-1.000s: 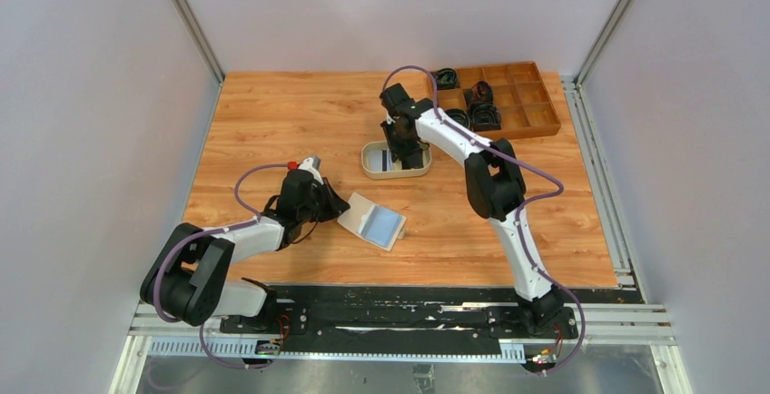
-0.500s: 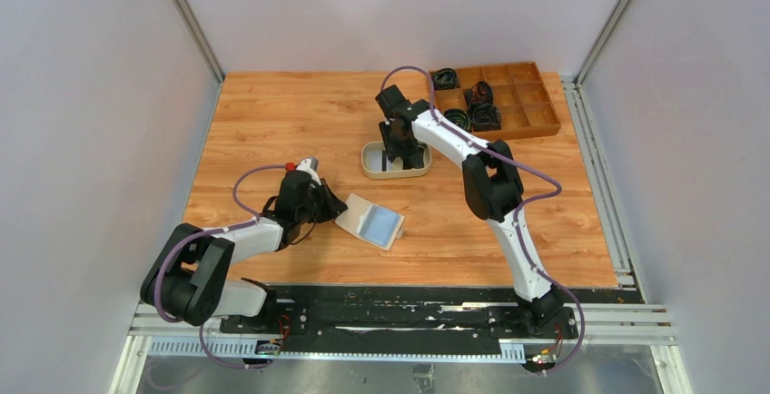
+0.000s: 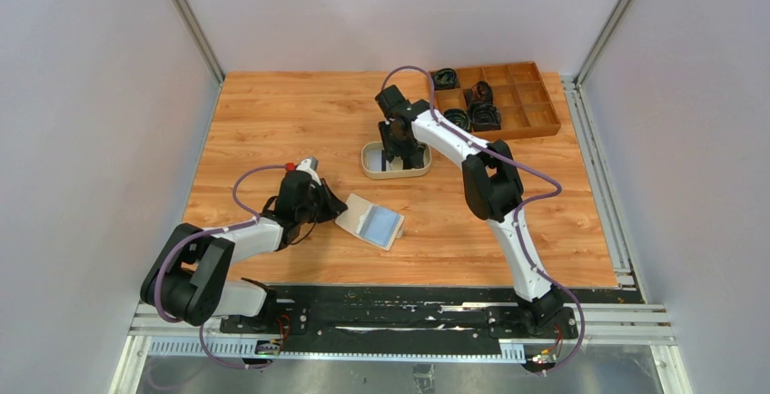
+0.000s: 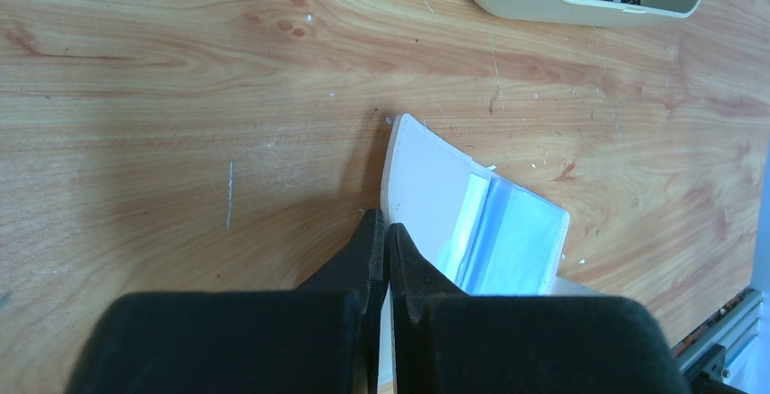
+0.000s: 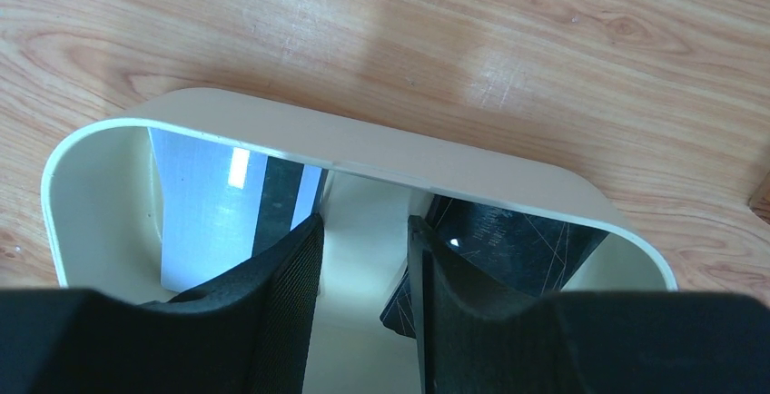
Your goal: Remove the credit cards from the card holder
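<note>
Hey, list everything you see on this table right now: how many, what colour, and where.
card holder: one, cream with pale blue inside, lying open near the left arm
credit cards: at least two, one light, one black, inside the tray
tray: one, beige, oval, mid-table
compartment box: one, brown wood, far right corner
coiled cables: several, black, in the box's left compartments
table: one, light wood
left gripper: shut on the card holder's edge
right gripper: open, down in the tray
</note>
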